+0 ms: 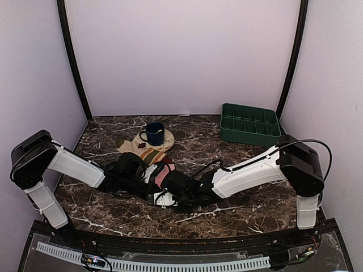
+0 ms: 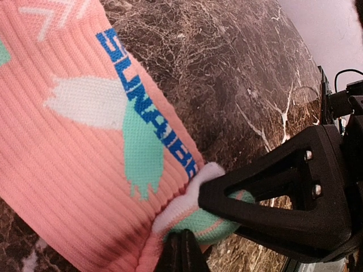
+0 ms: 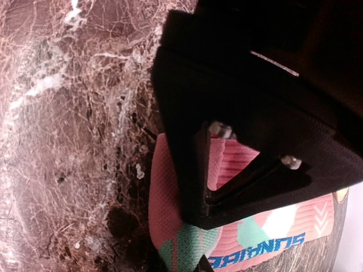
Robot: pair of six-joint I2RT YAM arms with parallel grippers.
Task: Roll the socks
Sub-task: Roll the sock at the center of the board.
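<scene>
Mid-table, between both wrists, we see the pink sock on the marble table.
Left gripper clenches its mint-white end; right gripper hangs over it, jaws we cannot tell; striped sock lies just behind.

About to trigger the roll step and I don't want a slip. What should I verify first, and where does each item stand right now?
1. Left pincer grip on pink sock: ok, shut on its edge.
2. Right pincer grip: cannot tell; one finger lies over the pink sock, but closure is hidden.
3. Pink sock lying flat: cannot tell, mostly hidden in the overhead view.
4. Striped sock free to move: cannot tell, its far end lies on the table, left of the coaster.
5. Pincers clear of each other: cannot tell, both crowd the same sock.
</scene>
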